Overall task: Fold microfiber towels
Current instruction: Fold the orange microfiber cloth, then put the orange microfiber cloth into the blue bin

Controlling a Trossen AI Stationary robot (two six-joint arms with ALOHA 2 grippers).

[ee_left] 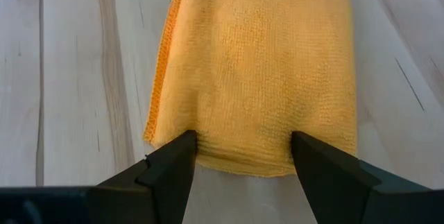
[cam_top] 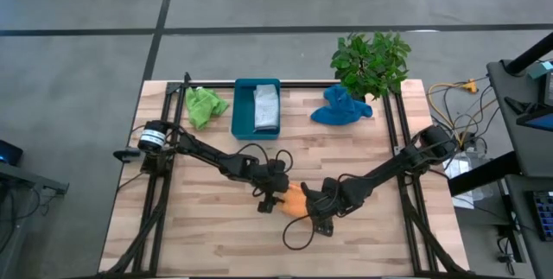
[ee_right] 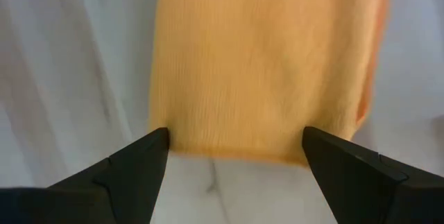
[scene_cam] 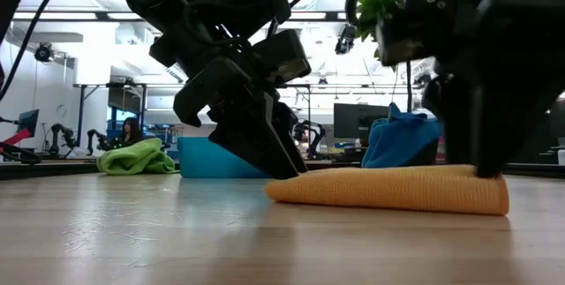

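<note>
The orange towel lies folded into a long flat strip on the wooden table, well in front of the teal tray and a little to its right in the high view. The left gripper is down at 1 short end of the strip, the end nearer the tray's side of the table, and its 2 dark fingers stand apart, straddling that end with the tips at the cloth's edge rather than pinched on it. The right gripper is at the opposite short end, its fingers likewise spread wide on either side of the cloth, nothing clamped between them. In the low view the strip rests flat on the wood with both grippers pressed down close to its 2 ends. The grey towel lies inside the tray. The lime green towel sits crumpled just left of the tray, and the blue towel is bunched to the tray's right, near the potted plant at the back edge of the table.
</note>
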